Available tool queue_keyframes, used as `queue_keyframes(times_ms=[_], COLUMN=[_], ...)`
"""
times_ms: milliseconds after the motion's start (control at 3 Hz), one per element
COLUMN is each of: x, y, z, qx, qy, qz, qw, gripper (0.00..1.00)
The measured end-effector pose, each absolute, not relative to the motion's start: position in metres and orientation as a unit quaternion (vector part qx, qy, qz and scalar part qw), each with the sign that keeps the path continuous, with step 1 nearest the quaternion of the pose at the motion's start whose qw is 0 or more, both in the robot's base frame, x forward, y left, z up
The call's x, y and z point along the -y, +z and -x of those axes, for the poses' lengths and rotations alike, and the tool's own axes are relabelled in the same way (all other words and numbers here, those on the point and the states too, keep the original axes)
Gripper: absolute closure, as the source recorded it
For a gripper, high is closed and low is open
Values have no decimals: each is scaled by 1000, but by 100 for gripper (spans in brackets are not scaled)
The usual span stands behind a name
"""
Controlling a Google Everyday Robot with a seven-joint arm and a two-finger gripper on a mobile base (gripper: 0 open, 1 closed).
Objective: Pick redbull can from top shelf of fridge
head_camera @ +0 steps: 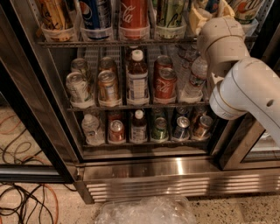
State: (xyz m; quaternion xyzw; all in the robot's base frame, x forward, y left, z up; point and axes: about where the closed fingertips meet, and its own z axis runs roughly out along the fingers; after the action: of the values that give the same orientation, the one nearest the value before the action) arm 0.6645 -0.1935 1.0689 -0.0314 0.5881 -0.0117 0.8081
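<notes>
Steel fridge (175, 175) with a ribbed base is filling the shot, its wire racks packed with drinks. A smooth, chunky white arm (249, 92) is reaching up the right side. The top shelf (109, 43) is a grey wire rack carrying clear plastic cups (131, 33), 1 can in each: Pepsi (96, 13), Coke (133, 13), a green can (169, 13). The gripper (209, 13) is sitting at that shelf's right end. It's shut, but can't tell if it's holding anything. The redbull can (213, 4) is peeking out there as a blue sliver, mostly hidden.
</notes>
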Motion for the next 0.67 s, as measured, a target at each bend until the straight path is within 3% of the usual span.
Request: queue_keyframes(times_ms=[667], x=[195], y=[1085], z=[-661], qx=[-565], qy=[-7], qz=[24], qw=[825], gripper=[100])
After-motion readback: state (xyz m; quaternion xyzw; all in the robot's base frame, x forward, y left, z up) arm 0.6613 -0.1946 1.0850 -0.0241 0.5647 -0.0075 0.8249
